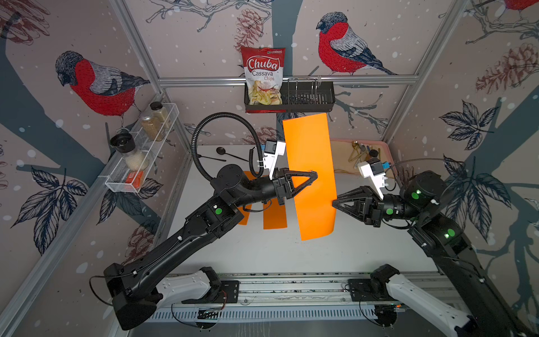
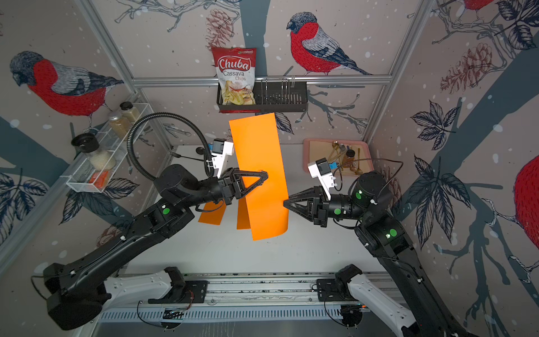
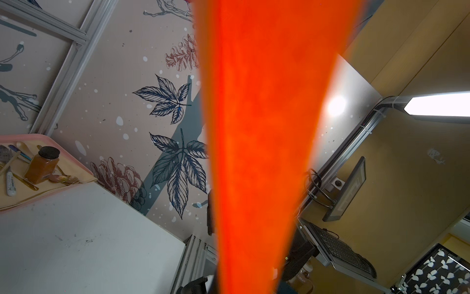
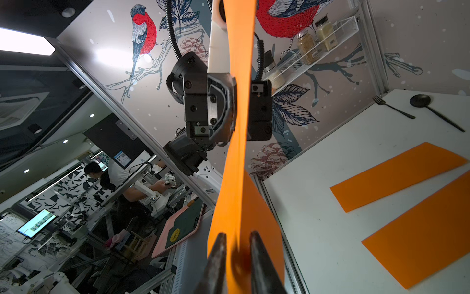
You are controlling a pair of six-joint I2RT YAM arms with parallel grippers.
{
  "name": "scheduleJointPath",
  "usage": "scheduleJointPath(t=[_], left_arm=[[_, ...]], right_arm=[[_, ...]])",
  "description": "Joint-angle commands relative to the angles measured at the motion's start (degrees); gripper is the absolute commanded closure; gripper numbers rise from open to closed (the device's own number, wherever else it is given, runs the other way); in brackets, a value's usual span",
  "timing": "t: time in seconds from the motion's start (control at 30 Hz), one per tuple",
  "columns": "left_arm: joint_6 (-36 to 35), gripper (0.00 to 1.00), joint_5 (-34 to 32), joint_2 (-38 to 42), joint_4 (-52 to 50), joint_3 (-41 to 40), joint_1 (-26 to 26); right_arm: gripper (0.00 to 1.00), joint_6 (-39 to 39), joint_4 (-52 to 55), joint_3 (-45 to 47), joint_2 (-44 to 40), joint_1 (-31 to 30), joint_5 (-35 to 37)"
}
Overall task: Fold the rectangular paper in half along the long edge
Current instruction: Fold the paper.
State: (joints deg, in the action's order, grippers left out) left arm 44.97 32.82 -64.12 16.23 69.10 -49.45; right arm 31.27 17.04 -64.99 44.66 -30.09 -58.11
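The rectangular orange paper is held roughly flat in the air above the white table, long edges running near to far, its near end curling. My left gripper is shut on it near its middle, reaching in from the left long edge; the right wrist view shows those jaws clamped on the sheet. My right gripper meets the right long edge. Its fingers stand slightly apart with the paper's edge between them. The paper fills the middle of the left wrist view and hides the left fingers.
Two more orange sheets lie flat on the table under the left arm. A black spoon and fork lie at the back left, a pink tray of utensils at the back right. A black wall basket hangs just beyond the paper's far end.
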Motion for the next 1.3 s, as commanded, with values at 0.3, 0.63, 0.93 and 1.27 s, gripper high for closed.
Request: scheduleJointPath(t=[0.3, 0.63, 0.93, 1.27], left_arm=[[-0.05, 1.0, -0.56, -0.04, 2.82, 0.96, 0.1], [-0.87, 1.0, -0.73, -0.55, 1.86, 2.07, 0.1], [-2.03, 1.0, -1.07, -0.75, 0.04, 3.53, 0.08], [-2.9, 1.0, -1.17, -0.74, -1.36, 4.47, 0.1]], right_arm=[[0.87, -0.94, 0.53, 0.3, -0.73, -0.94, -0.13], [0.97, -1.38, 2.01, 1.0, -1.66, -1.72, -0.85], [0.91, -3.8, 6.42, -0.42, -2.0, -1.73, 0.23], [0.99, -5.95, 10.42, -1.4, -2.51, -1.73, 0.02]])
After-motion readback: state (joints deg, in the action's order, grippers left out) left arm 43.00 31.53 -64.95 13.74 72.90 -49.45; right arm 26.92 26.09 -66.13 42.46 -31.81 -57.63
